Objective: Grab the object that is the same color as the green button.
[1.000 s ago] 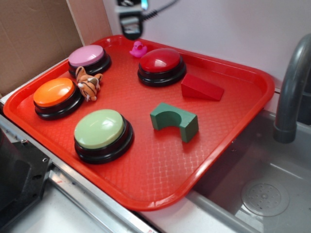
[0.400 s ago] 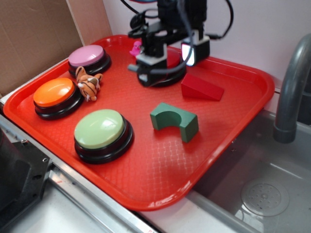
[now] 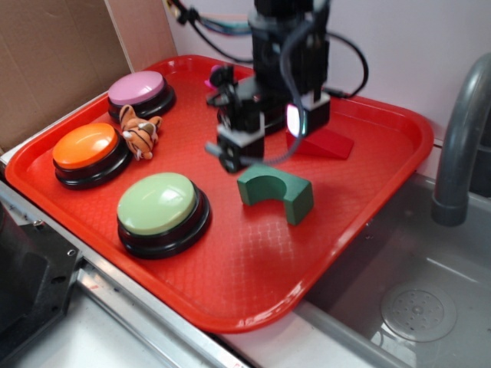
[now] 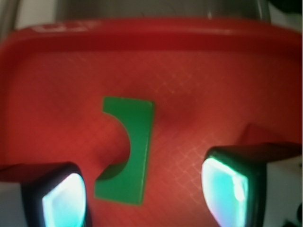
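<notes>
The object, a dark green arch block (image 3: 277, 192) (image 4: 127, 149), lies on the red tray (image 3: 230, 276) right of the pale green button (image 3: 157, 204). My gripper (image 3: 265, 146) (image 4: 147, 196) hovers just above and behind the block, open, with nothing between its fingers. In the wrist view the block lies between and slightly ahead of the two fingertips, nearer the left one (image 4: 61, 198); its cutout faces left. The arm hides most of the red button behind it.
On the tray also sit a pink button (image 3: 140, 90), an orange button (image 3: 88, 149), a toy tiger (image 3: 140, 132) and a red wedge (image 3: 328, 143). A grey faucet (image 3: 460, 130) and sink (image 3: 414, 307) lie to the right; cardboard stands at the back left.
The arm has come down from the tray's far edge and moved forward over the red button to just above the green block. Nothing on the tray has shifted.
</notes>
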You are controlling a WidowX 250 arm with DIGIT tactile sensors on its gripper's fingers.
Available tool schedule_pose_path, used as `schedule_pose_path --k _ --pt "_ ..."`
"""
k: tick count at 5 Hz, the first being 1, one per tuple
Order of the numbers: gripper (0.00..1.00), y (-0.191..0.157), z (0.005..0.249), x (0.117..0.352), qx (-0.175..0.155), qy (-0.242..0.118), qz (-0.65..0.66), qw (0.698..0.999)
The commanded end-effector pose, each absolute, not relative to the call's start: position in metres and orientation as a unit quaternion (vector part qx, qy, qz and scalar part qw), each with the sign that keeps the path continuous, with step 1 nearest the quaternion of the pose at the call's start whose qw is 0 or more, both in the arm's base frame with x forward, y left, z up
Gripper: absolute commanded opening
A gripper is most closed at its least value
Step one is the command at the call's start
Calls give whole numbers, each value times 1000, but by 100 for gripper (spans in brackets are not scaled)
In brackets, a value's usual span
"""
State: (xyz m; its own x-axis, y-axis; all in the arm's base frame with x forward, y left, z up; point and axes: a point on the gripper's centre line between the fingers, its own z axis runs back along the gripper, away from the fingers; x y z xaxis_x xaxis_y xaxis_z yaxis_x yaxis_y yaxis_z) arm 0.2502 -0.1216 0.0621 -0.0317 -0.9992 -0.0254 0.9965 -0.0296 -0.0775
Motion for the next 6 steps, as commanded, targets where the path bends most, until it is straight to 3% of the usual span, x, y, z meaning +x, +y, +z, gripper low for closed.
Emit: schedule_pose_path --k 1,2,3,5,6 --pt "100 -146 43 217 -29 37 -713 700" --pt "100 -148 36 216 -32 47 -703 709" --pt "0 -147 29 217 -8 67 -683 727" --pt "0 -137 52 222 16 50 -648 760" --pt "0 -128 85 223 51 31 -590 805"
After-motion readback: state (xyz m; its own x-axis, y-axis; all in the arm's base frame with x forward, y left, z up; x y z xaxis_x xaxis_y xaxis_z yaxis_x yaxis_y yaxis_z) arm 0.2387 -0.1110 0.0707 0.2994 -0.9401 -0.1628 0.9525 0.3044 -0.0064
